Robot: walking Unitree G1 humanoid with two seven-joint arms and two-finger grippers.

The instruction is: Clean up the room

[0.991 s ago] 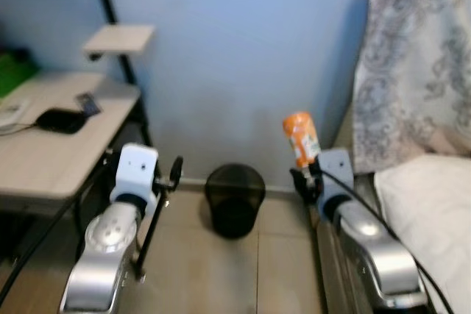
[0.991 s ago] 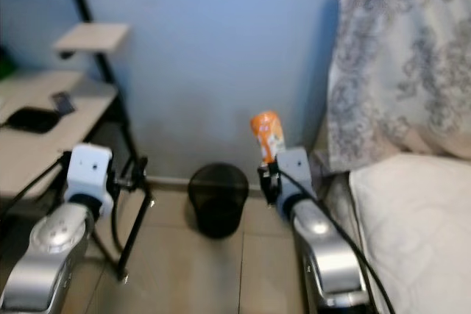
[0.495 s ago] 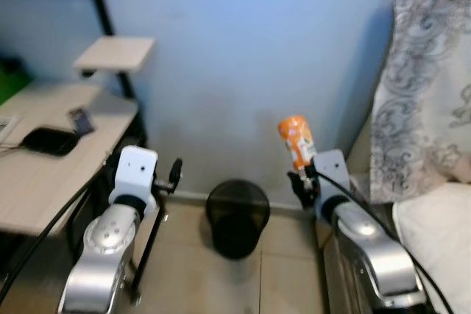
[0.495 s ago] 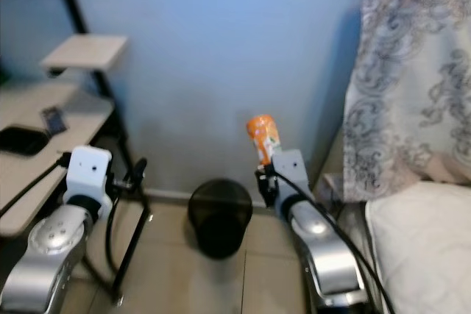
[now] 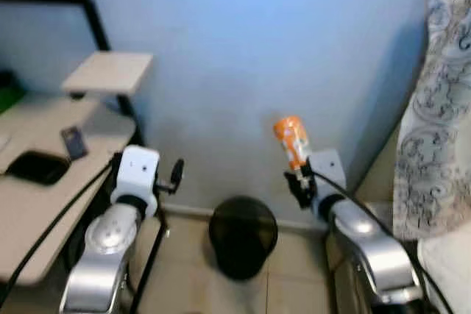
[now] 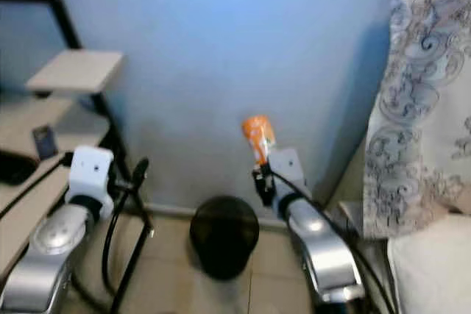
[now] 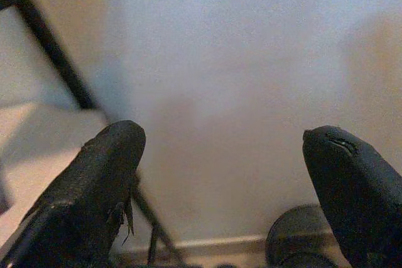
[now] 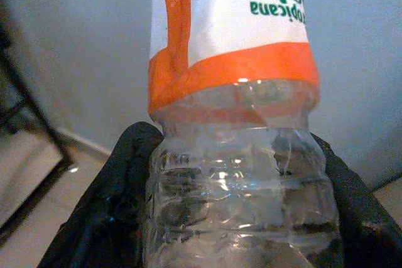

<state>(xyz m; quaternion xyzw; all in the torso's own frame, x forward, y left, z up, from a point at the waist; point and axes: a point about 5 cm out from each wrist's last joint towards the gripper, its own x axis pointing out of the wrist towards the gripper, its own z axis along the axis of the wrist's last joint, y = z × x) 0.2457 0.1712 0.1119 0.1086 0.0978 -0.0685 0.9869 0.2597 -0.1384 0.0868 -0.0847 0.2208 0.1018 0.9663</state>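
Note:
My right gripper [image 5: 298, 179] is shut on a clear plastic bottle [image 5: 291, 140] with an orange and white label, held upside down in front of the blue wall. In the right wrist view the bottle [image 8: 235, 155] sits between the two black fingers [image 8: 119, 199]. A black mesh waste bin [image 5: 242, 234] stands on the tiled floor by the wall, below and to the left of the bottle. My left gripper [image 7: 226, 174] is open with nothing between its fingers, raised left of the bin [image 7: 301, 243] and pointing at the wall.
A light wooden desk [image 5: 44, 182] with black metal legs stands at the left, with a small shelf [image 5: 107, 71], a phone [image 5: 73, 141] and a black object [image 5: 33, 167] on it. A patterned curtain [image 5: 441, 108] hangs at the right above white bedding [image 6: 434, 262].
The camera has moved, shifting the desk and the curtain outward and bringing the wall and bin nearer. The right gripper still holds the bottle upside down.

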